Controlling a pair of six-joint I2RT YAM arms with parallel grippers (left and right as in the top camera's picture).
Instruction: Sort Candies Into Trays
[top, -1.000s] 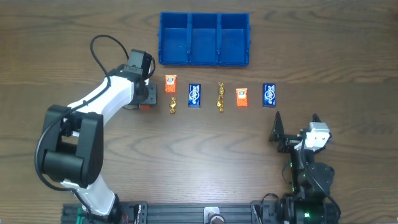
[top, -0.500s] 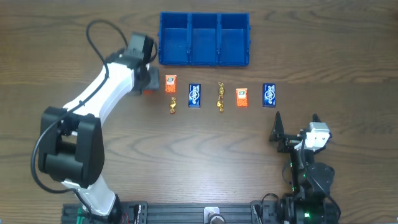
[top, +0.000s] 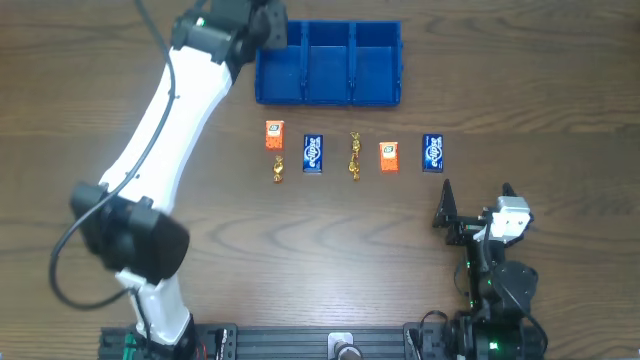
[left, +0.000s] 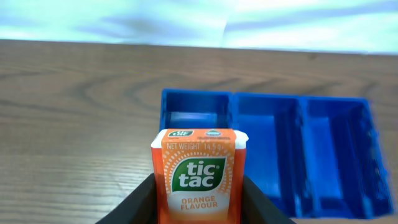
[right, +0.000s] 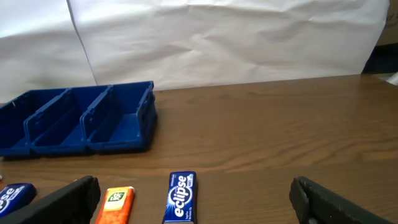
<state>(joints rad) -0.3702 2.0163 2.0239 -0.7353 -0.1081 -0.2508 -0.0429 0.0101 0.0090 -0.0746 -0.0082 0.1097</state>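
1. Since a second ago, the left arm has swung up from the left end of the candy row to the left end of the blue tray (top: 328, 96). The left fingers (left: 142, 202) have brought the held orange mint box (left: 200, 177) along. The right arm and the six pieces on the table (top: 560, 90) lie as they did.
2. The left wrist view shows the grip: the left fingers are closed on the two sides of the held orange mint box. The box stands upright, label toward the camera, with the tray's left compartment just beyond it.
3. The top view gives the row below the tray, from left to right:
   - the first orange box (top: 274, 134), with the first gold sweet (top: 279, 172) just below it
   - the first blue pack (top: 313, 153)
   - the second gold sweet (top: 354, 157)
   - the second orange box (top: 388, 157)
   - the second blue pack (top: 432, 153)
4. The right fingers (top: 443, 205) are spread wide with nothing between them, near the row's right end.
5. The tray is deep blue, with three compartments side by side.
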